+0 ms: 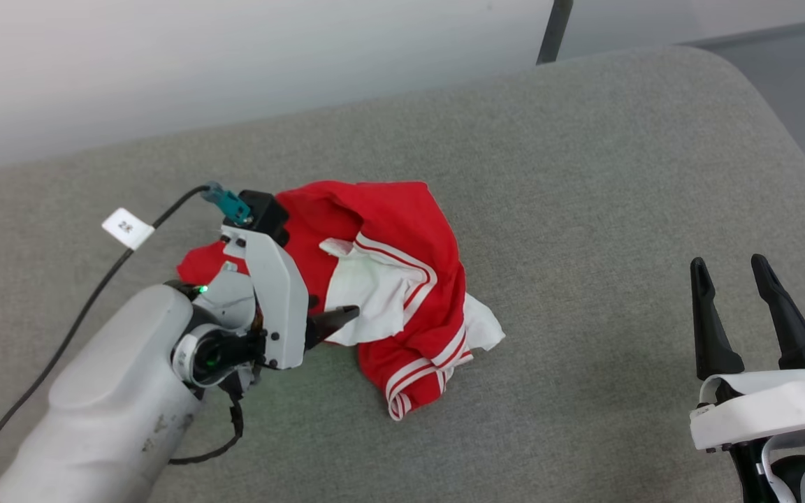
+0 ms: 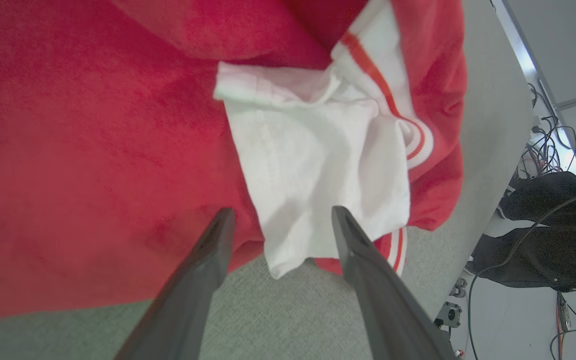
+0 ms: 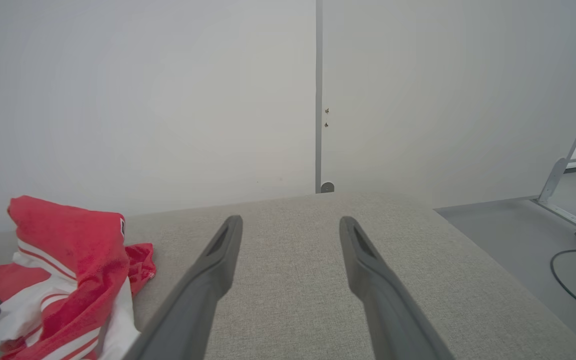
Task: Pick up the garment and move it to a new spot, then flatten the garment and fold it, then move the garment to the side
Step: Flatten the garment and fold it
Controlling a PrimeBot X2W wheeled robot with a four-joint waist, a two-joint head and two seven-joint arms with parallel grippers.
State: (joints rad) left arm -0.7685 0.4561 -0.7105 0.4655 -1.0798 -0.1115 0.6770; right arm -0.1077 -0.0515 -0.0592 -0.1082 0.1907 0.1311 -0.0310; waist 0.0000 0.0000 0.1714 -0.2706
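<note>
The garment [image 1: 402,216] lies crumpled in a heap on the grey padded surface [image 1: 584,175], red with a white sleeve and red-and-white striped trim on top. Its lettering is hidden in the folds. My left gripper [image 1: 336,318] is at the heap's near left edge. In the left wrist view the left gripper [image 2: 282,214] is open, its fingers either side of the white sleeve's [image 2: 313,165] lower corner, just above the fabric. My right gripper [image 1: 729,264] stands open and empty at the lower right, well clear of the garment [image 3: 78,240]. In its own view the right gripper [image 3: 292,220] points at bare surface.
A black cable [image 1: 95,293] with a white tag [image 1: 128,228] runs over the surface left of the heap to my left wrist. The surface's rounded right edge [image 1: 794,140] drops to grey floor. A wall [image 1: 235,56] stands behind. Cables [image 2: 548,145] lie on the floor.
</note>
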